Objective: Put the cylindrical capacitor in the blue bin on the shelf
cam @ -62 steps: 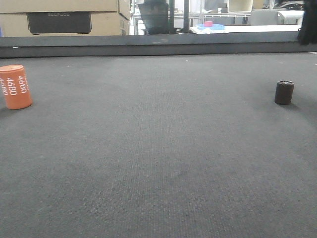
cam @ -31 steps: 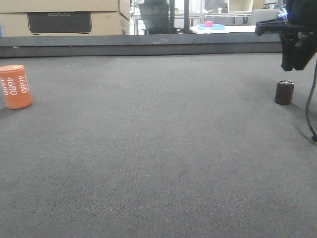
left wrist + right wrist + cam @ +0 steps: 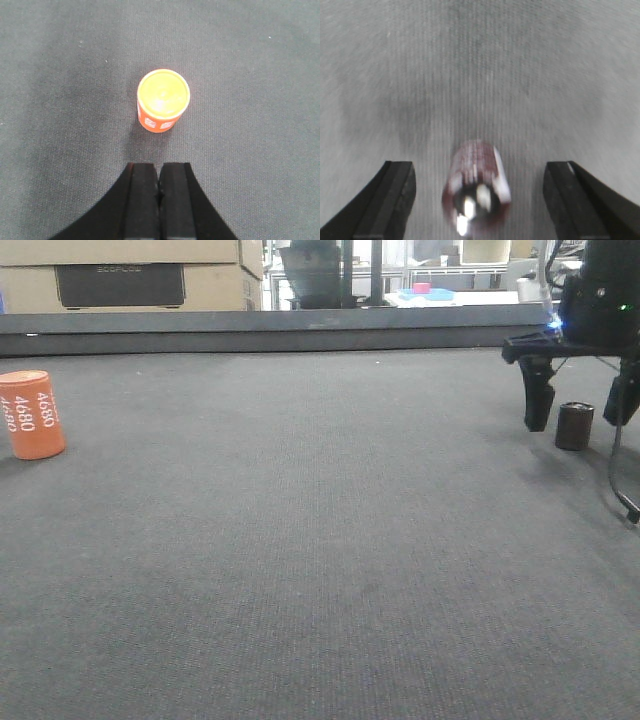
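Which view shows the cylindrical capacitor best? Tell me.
Exterior front-facing: the cylindrical capacitor stands sharp and upright inside the open right claw. The right wrist view blurs it; the left wrist view misses it.

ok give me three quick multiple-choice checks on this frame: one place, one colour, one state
1. Where is the cylindrical capacitor relative to the right pincer?
A. Between its spread fingers, standing on the mat
B. Far to its left
C. Lifted off the mat

2. What colour is the 4680 can?
A. Blue
B. Green
C. Orange

3. What state is the left pincer in?
A. Wide open
B. Shut, holding nothing
C. Shut on the can

Answers:
1 A: the right wrist view shows a finger on each side of it, and the front view shows it standing on the mat.
2 C: both the front and left wrist views show an orange body.
3 B: its fingers meet, and the can stands clear ahead of them.
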